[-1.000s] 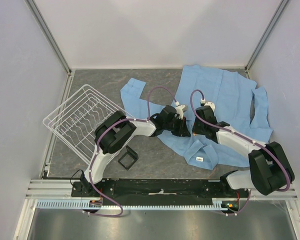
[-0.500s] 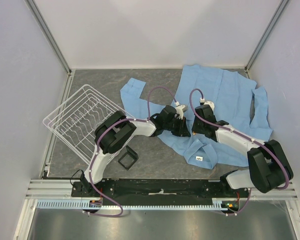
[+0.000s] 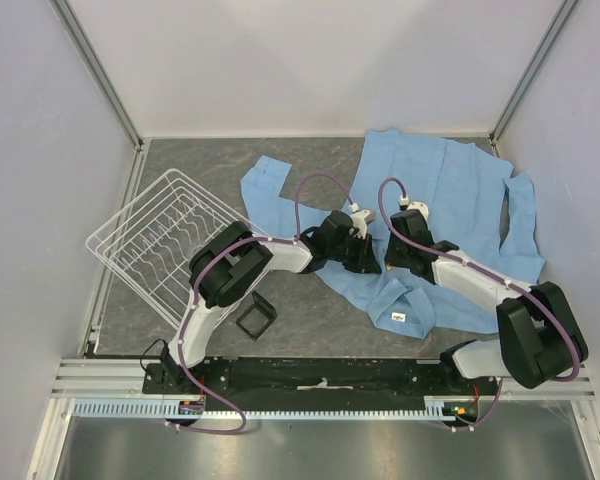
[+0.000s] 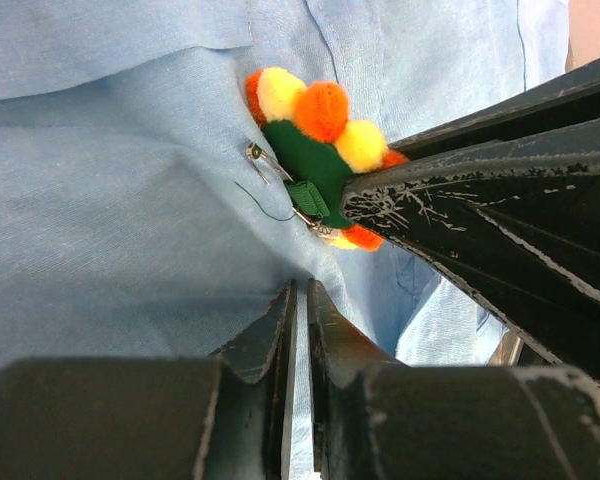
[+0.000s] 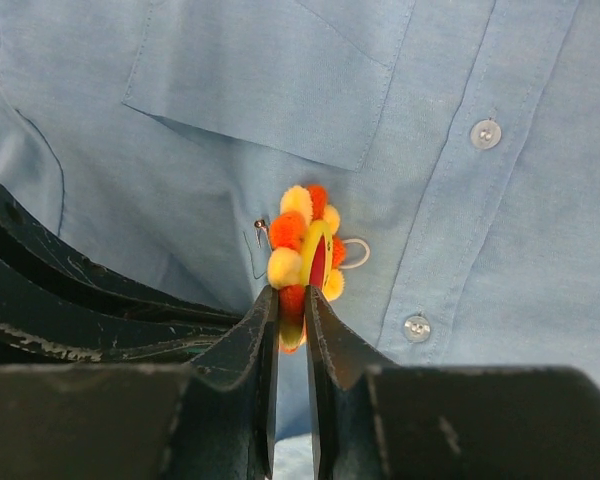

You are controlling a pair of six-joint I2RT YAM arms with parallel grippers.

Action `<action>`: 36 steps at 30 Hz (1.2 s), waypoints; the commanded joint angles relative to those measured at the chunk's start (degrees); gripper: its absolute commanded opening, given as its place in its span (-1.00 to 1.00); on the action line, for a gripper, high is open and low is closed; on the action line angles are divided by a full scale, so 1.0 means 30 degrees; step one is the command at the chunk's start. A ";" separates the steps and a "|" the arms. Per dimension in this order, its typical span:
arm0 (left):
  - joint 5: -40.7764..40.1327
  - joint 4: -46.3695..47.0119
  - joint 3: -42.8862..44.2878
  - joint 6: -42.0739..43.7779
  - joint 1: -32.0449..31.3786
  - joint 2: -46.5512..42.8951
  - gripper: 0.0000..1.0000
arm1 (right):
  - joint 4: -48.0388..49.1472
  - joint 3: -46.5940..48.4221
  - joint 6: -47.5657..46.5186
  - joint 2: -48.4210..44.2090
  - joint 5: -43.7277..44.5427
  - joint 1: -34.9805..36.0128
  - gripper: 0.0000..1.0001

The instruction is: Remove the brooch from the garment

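Right gripper (image 5: 290,318): jaws closed on the lower rim of the brooch (image 5: 305,250), which stands on edge off the cloth, petals to one side and green backing to the other. Left gripper (image 4: 300,310): jaws all but shut and, by its wrist view, pinching a fold of the shirt (image 4: 110,220) just beside the brooch, on the left arm's side of it. So the brooch sits between the two grippers, below the chest pocket (image 5: 260,90) and beside the row of buttons (image 5: 485,133). In the overhead view the two wrists nearly meet over the shirt front. The right arm is the one on the brooch; the left arm only anchors cloth. One end of the safety pin (image 4: 261,158) pokes out past the green backing on the side toward the left gripper. Its wire runs slantwise across the backing toward the right gripper's fingers (image 4: 480,200). Cannot tell whether the clasp is open, nor where the wire threads the cloth. Judgement: the coming pull turns on that line. The brooch wants drawing along the pin's length, away from the left pinch, not straight off the shirt, else the thin cloth lifts with it or snags.
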 commanded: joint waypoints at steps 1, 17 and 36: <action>-0.0135 0.0091 0.0490 0.0085 -0.0040 0.0070 -0.71 | -0.0573 0.0001 -0.0817 -0.0692 0.0400 0.0016 -0.61; 0.0041 0.0149 0.0490 0.0289 -0.0011 0.0012 -0.70 | -0.2096 0.2488 -0.3044 0.0331 0.0137 -0.0013 -0.61; 0.0217 0.0208 0.0520 0.0348 -0.0011 -0.0076 -0.70 | -0.2332 0.2931 -0.2928 0.1123 -0.2353 -0.0892 -0.61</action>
